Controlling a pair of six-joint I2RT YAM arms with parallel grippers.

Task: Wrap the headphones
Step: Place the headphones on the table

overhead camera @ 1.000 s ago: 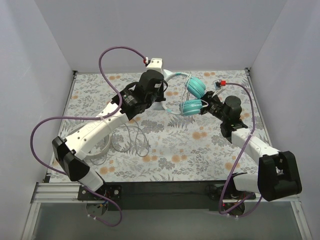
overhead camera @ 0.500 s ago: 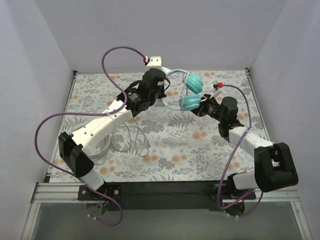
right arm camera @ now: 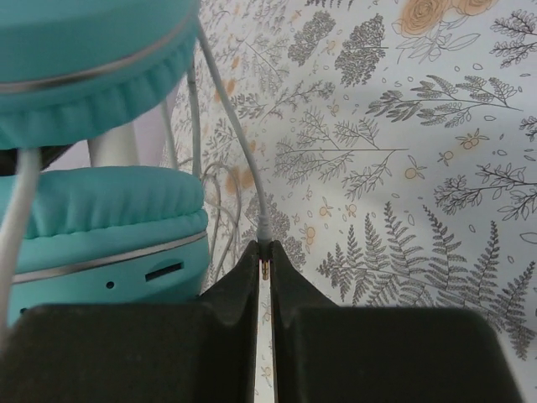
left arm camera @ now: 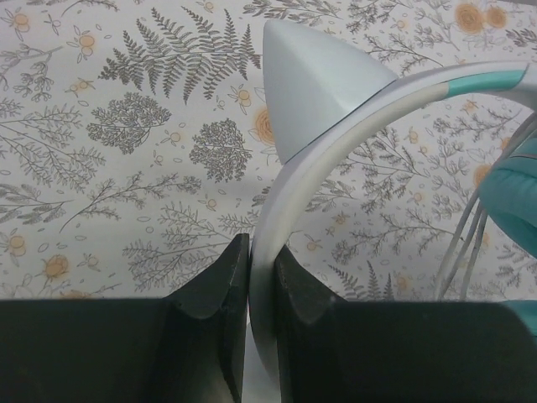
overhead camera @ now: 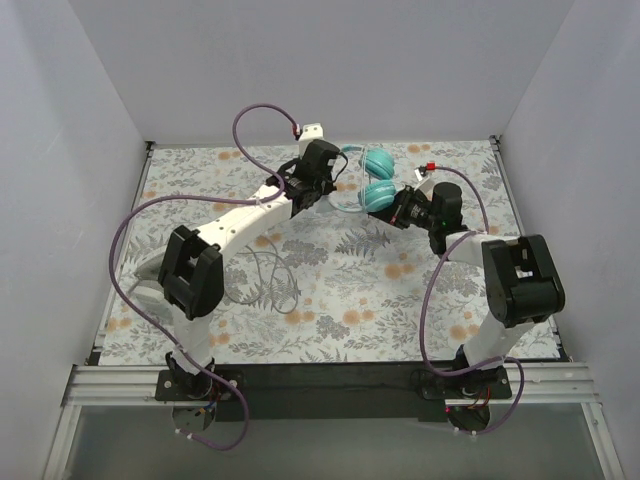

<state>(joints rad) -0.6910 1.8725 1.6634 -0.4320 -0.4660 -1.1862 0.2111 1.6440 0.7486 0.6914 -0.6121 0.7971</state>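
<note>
Overhead, the teal headphones (overhead camera: 378,180) are held at the counter's (overhead camera: 380,310) far side between both arms; the grey pair's cable (overhead camera: 270,280) lies loose, unwrapped. Left wrist: left tool (left arm camera: 252,269) clenched on the headband (left arm camera: 352,109). Right wrist: right tool (right arm camera: 264,256) pinches the cord end (right arm camera: 263,228); winding seems partly done.

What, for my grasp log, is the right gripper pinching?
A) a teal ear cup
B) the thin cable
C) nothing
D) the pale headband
B: the right wrist view shows the right gripper shut on the thin cable, beside the teal ear cups.
</note>
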